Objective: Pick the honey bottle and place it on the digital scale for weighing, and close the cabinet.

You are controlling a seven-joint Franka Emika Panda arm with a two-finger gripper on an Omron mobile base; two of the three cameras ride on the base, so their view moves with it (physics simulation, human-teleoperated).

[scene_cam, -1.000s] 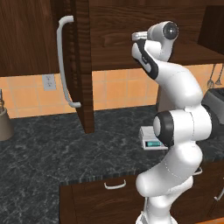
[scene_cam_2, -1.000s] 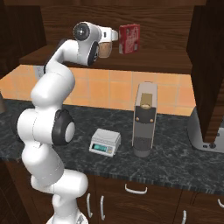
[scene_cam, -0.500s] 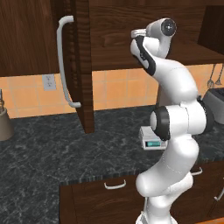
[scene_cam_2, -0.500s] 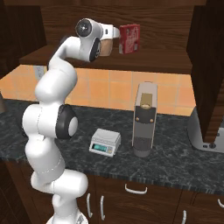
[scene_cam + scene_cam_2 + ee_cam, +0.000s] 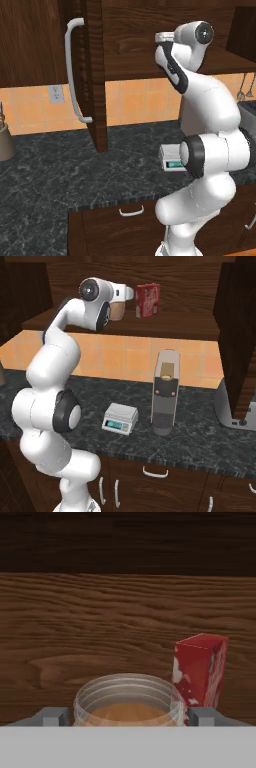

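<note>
left base view: the cabinet (image 5: pixel 95 75) door hangs open over the dark counter (image 5: pixel 60 170).
right base view: the gripper (image 5: pixel 121 302) holds the honey bottle (image 5: pixel 118 311), raised off the shelf; the digital scale (image 5: pixel 120 418) waits below.
hand view: jaws straddle the bottle, seemingly pinching it; carry it out and down to the scale next.

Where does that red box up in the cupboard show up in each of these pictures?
Left base view: I cannot find it; the arm covers that spot.
Right base view: the red box stands on the cabinet shelf, upper middle, just right of the gripper.
Hand view: it stands right of centre, beside and behind the honey bottle.
Shared landmark: the honey bottle, beside the box in both.
</note>
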